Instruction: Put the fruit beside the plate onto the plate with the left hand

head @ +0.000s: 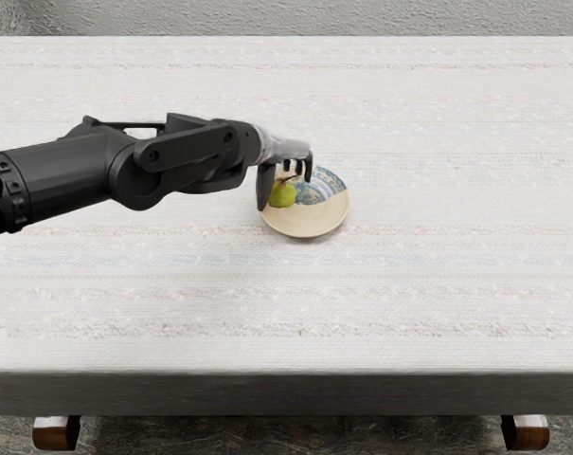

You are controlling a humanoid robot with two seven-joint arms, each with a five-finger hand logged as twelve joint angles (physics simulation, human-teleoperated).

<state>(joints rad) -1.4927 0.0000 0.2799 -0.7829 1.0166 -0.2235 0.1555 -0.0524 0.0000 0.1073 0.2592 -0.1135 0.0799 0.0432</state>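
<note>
A pale streaked table [438,313] on brown wooden feet [56,432] before a grey wall [362,17].

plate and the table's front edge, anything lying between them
Nothing. In the head view the table is bare all the way from the plate down to its front edge.

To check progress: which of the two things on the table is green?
The small fruit, under the left hand over the plate's left part; the plate is cream and blue.
</note>
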